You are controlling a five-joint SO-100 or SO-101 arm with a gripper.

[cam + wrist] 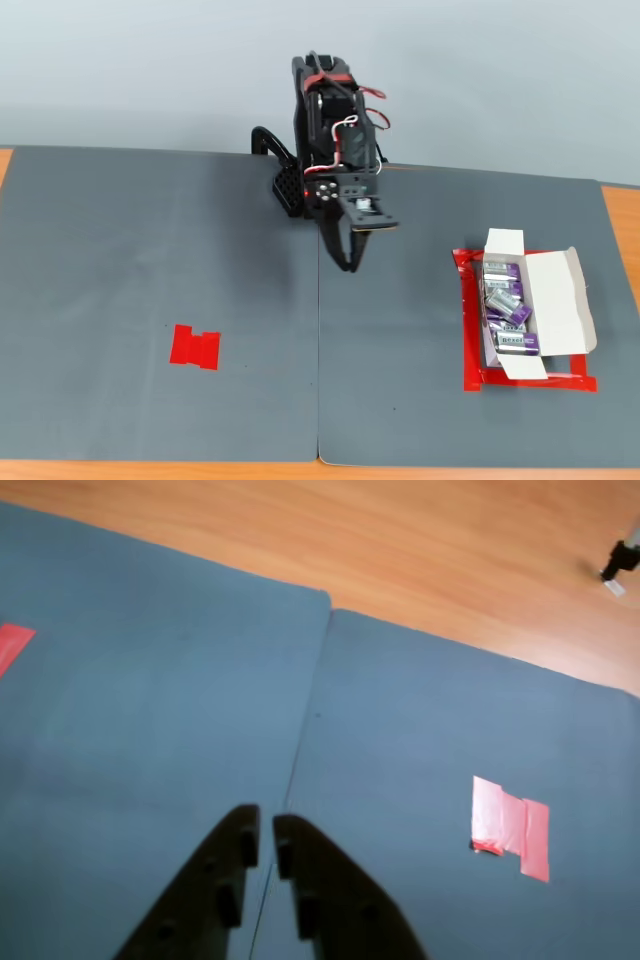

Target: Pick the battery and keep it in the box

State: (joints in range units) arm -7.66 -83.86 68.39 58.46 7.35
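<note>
Several silver-and-purple batteries [505, 305] lie side by side inside the white box [556, 300], which stands open with its flaps out at the right in the fixed view. No battery shows outside the box. My gripper [348, 262] hangs near the arm's base at the mat's middle back, pointing forward at a slant, well left of the box. In the wrist view the gripper [266, 825] has its two dark fingers nearly touching, with nothing between them, above the seam of the grey mats. The box and batteries are out of the wrist view.
A red tape frame [470, 330] surrounds the box. A bare red tape mark [195, 347] lies on the left mat; it also shows in the wrist view [510, 825]. Wooden table [400, 540] borders the grey mats [150, 250].
</note>
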